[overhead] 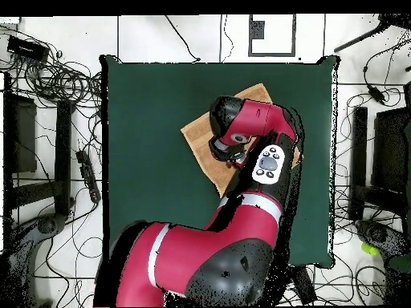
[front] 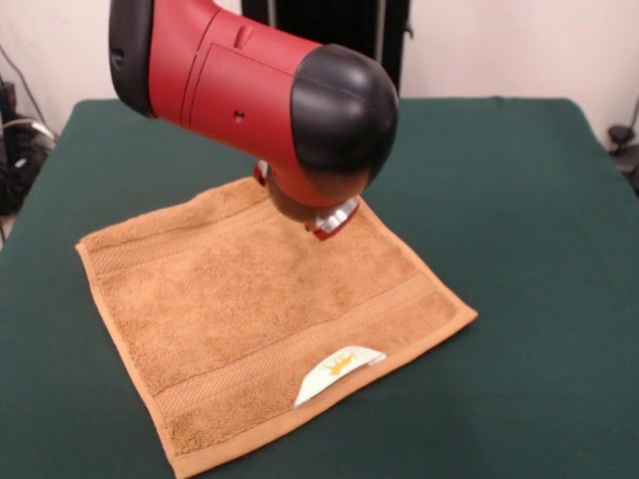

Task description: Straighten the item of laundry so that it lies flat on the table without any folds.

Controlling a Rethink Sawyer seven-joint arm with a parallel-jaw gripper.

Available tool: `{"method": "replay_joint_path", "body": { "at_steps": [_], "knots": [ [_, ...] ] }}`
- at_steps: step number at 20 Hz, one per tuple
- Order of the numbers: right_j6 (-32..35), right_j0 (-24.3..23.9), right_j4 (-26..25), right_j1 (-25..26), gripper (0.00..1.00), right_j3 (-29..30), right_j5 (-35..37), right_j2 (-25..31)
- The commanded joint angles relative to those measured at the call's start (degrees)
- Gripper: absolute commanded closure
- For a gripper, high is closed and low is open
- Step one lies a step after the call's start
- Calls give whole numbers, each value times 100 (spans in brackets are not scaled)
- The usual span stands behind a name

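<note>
The orange-tan towel (front: 270, 319) lies spread out on the green table (front: 519, 220), turned like a diamond, with its woven bands showing and its white label (front: 337, 371) with the yellow mark at the near hem. The red and black arm hangs over the towel's far part. My gripper (front: 332, 222) shows only as a small red and silver tip below the arm's black end, at or just above the towel near its far edge. In the overhead view the arm covers most of the towel (overhead: 202, 132) and hides part of the gripper; the table (overhead: 144, 120) shows around it.
The robot's black pedestal (front: 329, 30) stands at the table's far side. Cables (overhead: 64, 80) and dark equipment (overhead: 377, 160) lie on the floor around the table. The big arm body (overhead: 201, 265) overhangs the table's robot-side edge.
</note>
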Motion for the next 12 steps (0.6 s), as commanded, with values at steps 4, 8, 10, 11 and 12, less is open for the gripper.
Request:
{"method": "replay_joint_path", "body": {
  "at_steps": [4,8,10,11,12],
  "knots": [
    [347,212,-323,-15,0,773,398,363],
    [208,204,-497,-128,0,1025,296,338],
    [90,164,-600,-79,0,984,222,352],
    [86,150,-639,-55,0,987,129,361],
    [166,131,-643,31,0,908,42,378]
  ]
}}
